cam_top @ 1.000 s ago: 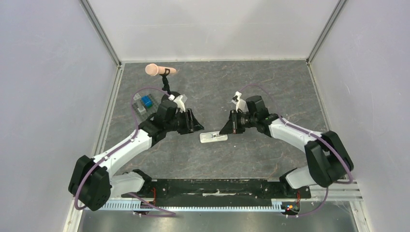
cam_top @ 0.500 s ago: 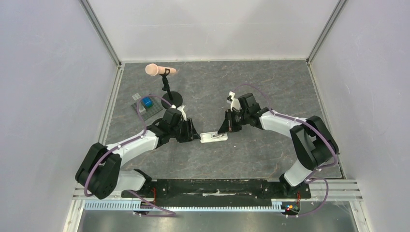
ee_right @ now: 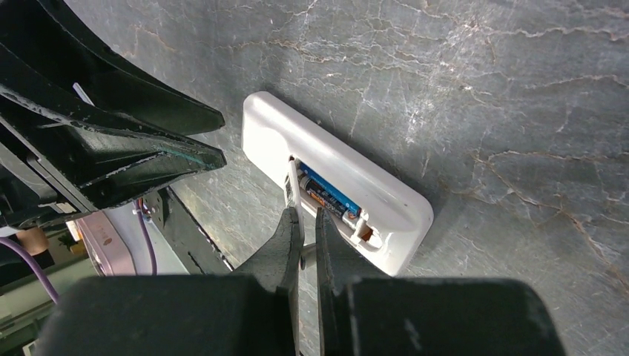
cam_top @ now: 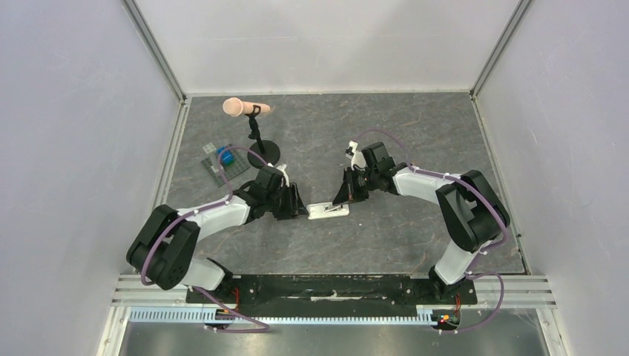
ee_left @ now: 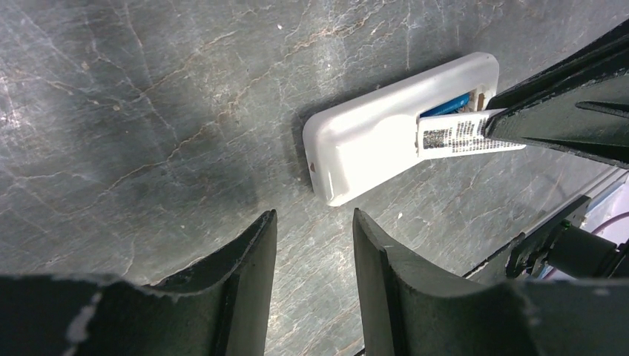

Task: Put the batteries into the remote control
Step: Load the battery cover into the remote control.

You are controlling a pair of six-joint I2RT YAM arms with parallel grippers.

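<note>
Near frame centre, left gripper (ee_left: 311, 245) parted, empty, hovering just short of the remote control (cam_top: 327, 211). Remote face-down, blue battery (ee_right: 328, 196) seated in the open bay. Right gripper (ee_right: 304, 226) pinched onto a printed white battery (ee_left: 452, 136) cover. Farther, upper left: pink microphone (cam_top: 239, 107).

You're looking at a lab test cell: plain white walls (cam_top: 74, 148) on aluminium framing (cam_top: 156, 52) enclose a grey stone-patterned surface (cam_top: 415, 141) with two bolted arms.
</note>
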